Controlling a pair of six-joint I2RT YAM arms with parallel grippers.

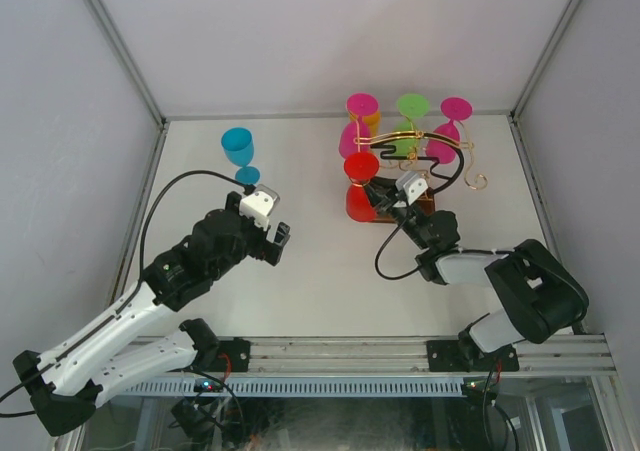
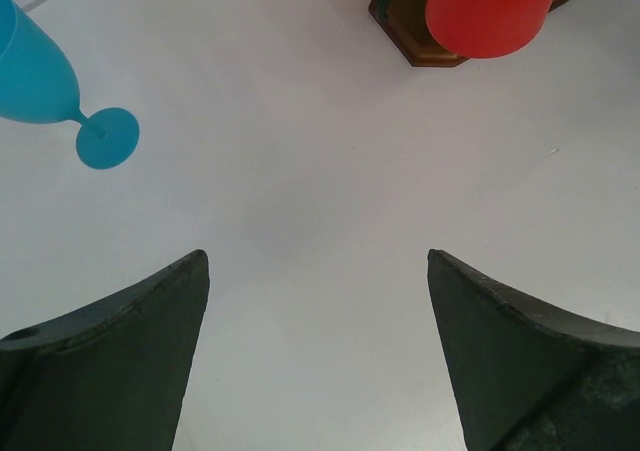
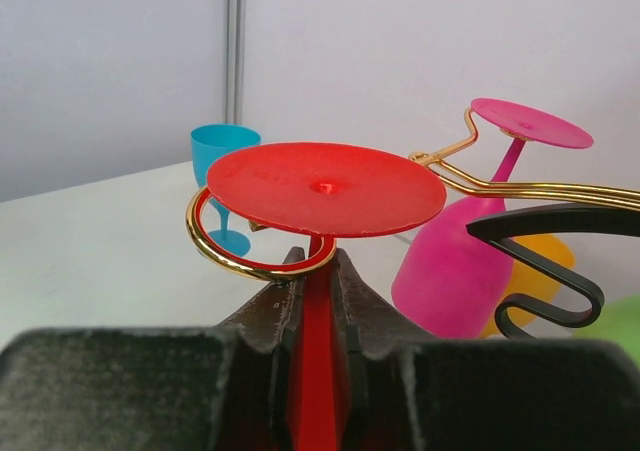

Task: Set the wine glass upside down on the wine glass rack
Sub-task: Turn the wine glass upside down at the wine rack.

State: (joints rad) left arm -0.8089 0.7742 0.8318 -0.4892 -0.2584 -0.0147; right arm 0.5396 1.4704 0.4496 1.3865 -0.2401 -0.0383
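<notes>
Left arm (image 1: 200, 256) and right arm (image 1: 530, 291) had black joints, white links, black cables (image 1: 165, 193); left gripper (image 2: 316, 261) fingers (image 2: 120, 361) were dark.

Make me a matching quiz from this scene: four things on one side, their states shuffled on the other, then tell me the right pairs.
1. red wine glass
2. blue wine glass
3. green wine glass
4. left gripper

A. open, holding nothing
B. upright on the table
C. upside down, stem in the shut right gripper
D. hanging on the wine glass rack, no gripper on it

Pairs: 1-C, 2-B, 3-D, 4-A
</notes>
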